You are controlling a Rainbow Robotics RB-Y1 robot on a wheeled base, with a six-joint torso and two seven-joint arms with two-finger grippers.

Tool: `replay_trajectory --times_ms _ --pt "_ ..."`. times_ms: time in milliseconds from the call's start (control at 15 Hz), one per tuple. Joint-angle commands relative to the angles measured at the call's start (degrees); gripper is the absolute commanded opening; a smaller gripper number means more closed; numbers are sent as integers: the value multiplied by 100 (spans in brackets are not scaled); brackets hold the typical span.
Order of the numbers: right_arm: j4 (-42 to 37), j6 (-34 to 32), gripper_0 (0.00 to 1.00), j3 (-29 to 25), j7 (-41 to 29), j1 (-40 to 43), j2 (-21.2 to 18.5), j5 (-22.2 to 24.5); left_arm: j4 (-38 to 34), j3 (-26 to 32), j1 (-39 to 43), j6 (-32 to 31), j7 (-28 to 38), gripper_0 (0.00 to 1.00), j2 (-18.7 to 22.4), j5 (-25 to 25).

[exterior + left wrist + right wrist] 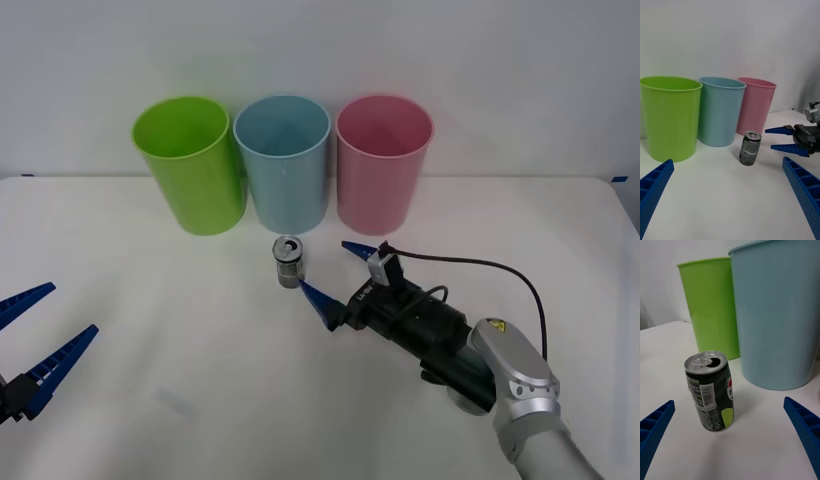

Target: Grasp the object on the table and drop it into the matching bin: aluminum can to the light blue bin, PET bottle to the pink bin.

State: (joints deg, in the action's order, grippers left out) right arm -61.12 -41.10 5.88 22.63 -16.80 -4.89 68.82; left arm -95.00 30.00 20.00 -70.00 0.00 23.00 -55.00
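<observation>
Front view: the right claw [333,273] is wide beside the can [289,261], and 1 finger could knock it over.

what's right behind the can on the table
The light blue bin stands just behind the can, lime green bin beside it. The table behind the bins is hidden.
</observation>
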Motion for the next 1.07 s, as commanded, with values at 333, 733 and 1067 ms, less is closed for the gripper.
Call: replay_trajectory --times_ms 333,733,1067 --pt "751 418 100 247 172 -640 208 -1 0 0 0 0 0 100 0 0" --pt "1173 867 100 422 330 -1053 401 -1 0 0 0 0 0 100 0 0" --pt "1173 1078 100 607 356 -1080 436 -1 0 0 0 0 0 100 0 0"
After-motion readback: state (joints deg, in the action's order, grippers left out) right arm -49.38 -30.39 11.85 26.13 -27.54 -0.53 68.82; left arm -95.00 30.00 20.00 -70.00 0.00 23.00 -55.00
